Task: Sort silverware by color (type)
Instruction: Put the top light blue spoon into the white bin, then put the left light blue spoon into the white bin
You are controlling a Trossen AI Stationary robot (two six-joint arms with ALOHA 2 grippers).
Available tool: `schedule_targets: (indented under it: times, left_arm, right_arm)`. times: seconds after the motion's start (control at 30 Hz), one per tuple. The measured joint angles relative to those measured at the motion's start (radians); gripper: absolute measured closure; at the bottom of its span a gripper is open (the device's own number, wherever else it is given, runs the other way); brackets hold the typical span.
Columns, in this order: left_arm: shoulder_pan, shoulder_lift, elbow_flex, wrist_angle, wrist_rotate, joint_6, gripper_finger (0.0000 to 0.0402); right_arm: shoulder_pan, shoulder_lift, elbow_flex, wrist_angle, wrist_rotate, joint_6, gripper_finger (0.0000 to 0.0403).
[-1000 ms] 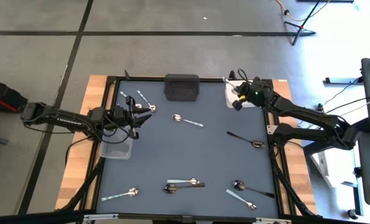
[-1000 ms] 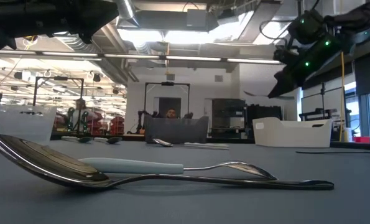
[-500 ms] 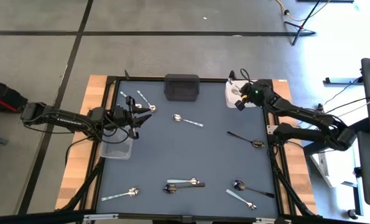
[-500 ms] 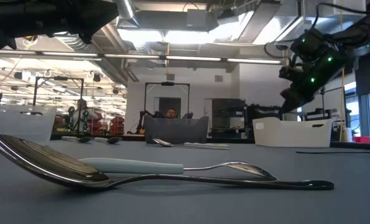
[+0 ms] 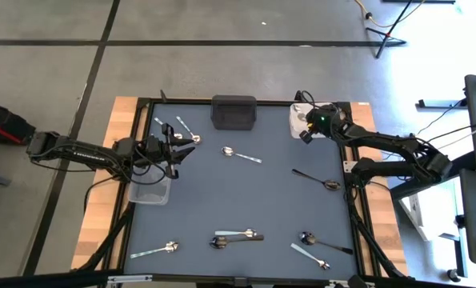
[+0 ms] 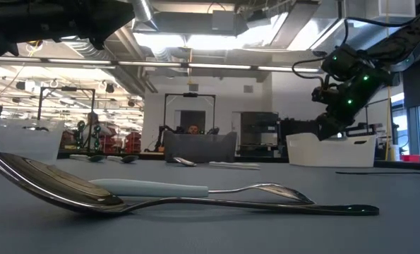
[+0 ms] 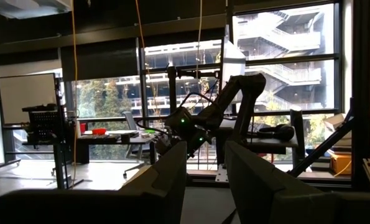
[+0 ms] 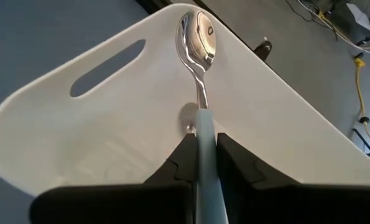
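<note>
- The right end effector (image 8: 200, 165) is clenched on a silver spoon (image 8: 198, 56); the handle sits tight between the two dark fingers (image 8: 234, 168) and the bowl points away from them.
- This right end effector (image 5: 308, 128) is over the white bin (image 5: 297, 126), at the far right corner of the table (image 5: 270, 192). The held spoon hangs above the inside of the white bin (image 8: 110, 124), not touching its floor as far as I can see.
- I see what looks like another spoon lying inside the white bin.
- The left end effector (image 5: 176, 152) is released; its fingers (image 7: 166, 180) stand apart with a gap and hold nothing. It waits just beside the clear bin (image 5: 150, 190), near two spoons (image 5: 182, 130).
- The black bin (image 5: 234, 112) stands left of the white bin, along the same far edge; its inside I cannot tell.
- Other spoons lie on the table well apart from the white bin: one silver spoon (image 5: 241, 154) near the black bin, one dark spoon (image 5: 318, 180), and several (image 5: 236, 237) along the near edge.
</note>
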Motion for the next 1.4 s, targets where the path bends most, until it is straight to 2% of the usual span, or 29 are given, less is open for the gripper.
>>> schedule_targets:
  times: [0.1, 0.27, 0.4, 0.57, 0.73, 0.93, 1.13, 1.23, 1.4]
  left_arm:
    - [0.000, 0.000, 0.000, 0.000, 0.000, 0.000, 0.0296]
    - [0.000, 0.000, 0.000, 0.000, 0.000, 0.000, 0.0296]
    - [0.000, 0.000, 0.000, 0.000, 0.000, 0.000, 0.0296]
    - [0.000, 0.000, 0.000, 0.000, 0.000, 0.000, 0.0296]
    - [0.000, 0.000, 0.000, 0.000, 0.009, 0.000, 0.0296]
    - [0.000, 0.000, 0.000, 0.000, 0.010, 0.000, 0.0296]
    - [0.000, 0.014, 0.000, 0.003, 0.011, 0.007, 0.0296]
    - [-0.004, 0.060, 0.023, -0.007, 0.022, 0.000, 0.0296]
    - [-0.050, 0.205, 0.111, -0.035, 0.125, 0.000, 0.0296]
  right_arm:
    - [0.000, 0.000, 0.000, 0.000, 0.016, 0.001, 0.0345]
    - [0.000, 0.000, 0.003, 0.003, 0.052, 0.001, 0.0288]
    - [0.030, -0.018, 0.050, -0.060, -0.012, 0.007, 0.0258]
    - [0.174, -0.075, 0.090, -0.062, -0.182, 0.027, 0.0249]
    - [0.379, -0.084, 0.104, -0.031, -0.317, 0.094, 0.0249]
    - [0.616, -0.024, 0.103, 0.065, -0.312, 0.154, 0.0249]
    - [0.764, 0.077, 0.103, 0.192, -0.300, 0.189, 0.0249]
    - [0.807, 0.141, 0.103, 0.245, -0.300, 0.211, 0.0249]
    - [0.895, 0.258, 0.103, 0.378, -0.307, 0.244, 0.0249]
